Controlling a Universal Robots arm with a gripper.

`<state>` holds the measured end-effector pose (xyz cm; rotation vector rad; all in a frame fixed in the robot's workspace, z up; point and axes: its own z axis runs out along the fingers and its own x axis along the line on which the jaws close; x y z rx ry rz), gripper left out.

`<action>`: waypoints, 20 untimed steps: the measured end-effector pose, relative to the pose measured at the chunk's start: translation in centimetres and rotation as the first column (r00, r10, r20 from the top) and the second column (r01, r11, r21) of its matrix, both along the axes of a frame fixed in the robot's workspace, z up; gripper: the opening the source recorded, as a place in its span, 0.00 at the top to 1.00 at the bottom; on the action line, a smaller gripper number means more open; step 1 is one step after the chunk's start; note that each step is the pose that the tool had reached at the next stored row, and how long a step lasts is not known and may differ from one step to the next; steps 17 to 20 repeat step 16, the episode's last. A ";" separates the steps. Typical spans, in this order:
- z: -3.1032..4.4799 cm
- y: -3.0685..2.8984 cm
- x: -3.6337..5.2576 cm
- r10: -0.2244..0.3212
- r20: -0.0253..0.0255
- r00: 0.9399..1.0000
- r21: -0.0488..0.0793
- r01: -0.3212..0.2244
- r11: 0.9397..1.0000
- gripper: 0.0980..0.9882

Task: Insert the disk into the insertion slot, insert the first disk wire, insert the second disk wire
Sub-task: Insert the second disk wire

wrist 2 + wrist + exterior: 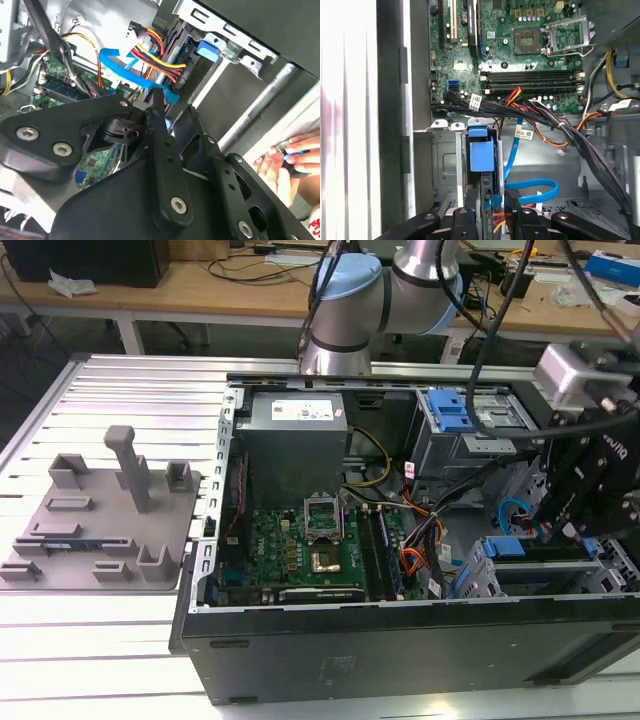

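Exterior view: open black desktop computer case (400, 640) lies on its side on a ribbed aluminium table (100, 640), green motherboard (310, 550) exposed. The black two-finger gripper (570, 530) on the grey-and-blue arm hangs over the drive bay at the exterior view's right, just above a grey sheet-metal insertion slot (540, 575) with a blue plastic edge at its mouth.

First wrist view: gripper (490, 212) fingers stand about half open, straddling the dark rear edge of what I judge to be the disk, a flat drive in a bright blue plastic carrier (482, 155), already seated in the slot. A flat light-blue data cable (532, 187) loops just beside the fingers, and red, yellow and orange power wires (517, 95) run close by. I cannot tell whether the fingers pinch a connector or simply sit half open with nothing held.

Second wrist view: the blue cable (122, 67) ends in a blue plug near the fingertips. A person's hands hold a small object beyond the case rim.

Risks, as judged:
- plug meets the socket tilted, so it jams or bends
- fingers snag the looped cable or wire bundle and drag them
- hand near the work zone, with a chance of contact
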<state>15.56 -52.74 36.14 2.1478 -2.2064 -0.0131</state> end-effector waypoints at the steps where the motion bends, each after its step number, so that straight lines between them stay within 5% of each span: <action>1: 0.68 0.07 0.00 -0.001 0.000 1.000 0.000 0.001 1.000 0.72; 2: 1.16 0.12 0.00 -0.001 0.000 1.000 0.000 0.001 1.000 0.72; 5: 2.94 0.44 0.00 -0.005 0.001 1.000 -0.008 0.005 1.000 0.99; 20: 2.95 0.44 0.00 -0.005 0.001 1.000 -0.008 0.005 1.000 0.99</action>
